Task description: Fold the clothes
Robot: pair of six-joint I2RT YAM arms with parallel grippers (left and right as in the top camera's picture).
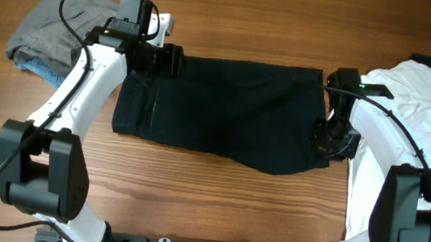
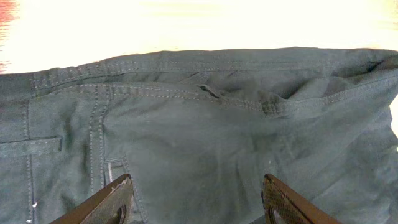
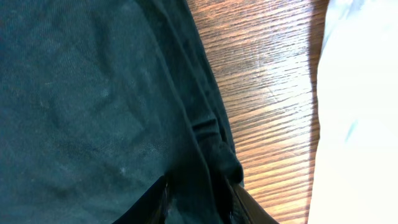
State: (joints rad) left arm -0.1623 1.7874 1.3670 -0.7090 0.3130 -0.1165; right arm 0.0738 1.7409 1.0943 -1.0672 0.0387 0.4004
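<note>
A black garment (image 1: 225,110) lies flat across the middle of the table, folded into a wide band. My left gripper (image 1: 170,59) is at its upper left corner. In the left wrist view its jaws (image 2: 196,202) are open just above the black fabric (image 2: 205,124), near the seams and a pocket. My right gripper (image 1: 329,142) is at the garment's right edge. In the right wrist view its jaws (image 3: 202,202) are partly open at a fold of that black edge (image 3: 211,143). A white T-shirt (image 1: 419,120) lies at the right, also in the right wrist view (image 3: 360,112).
A grey garment (image 1: 47,24) lies bunched at the far left over a frayed blue denim piece (image 1: 38,68). Bare wood table (image 1: 214,202) shows in front of and behind the black garment. The white T-shirt hangs over the table's right side.
</note>
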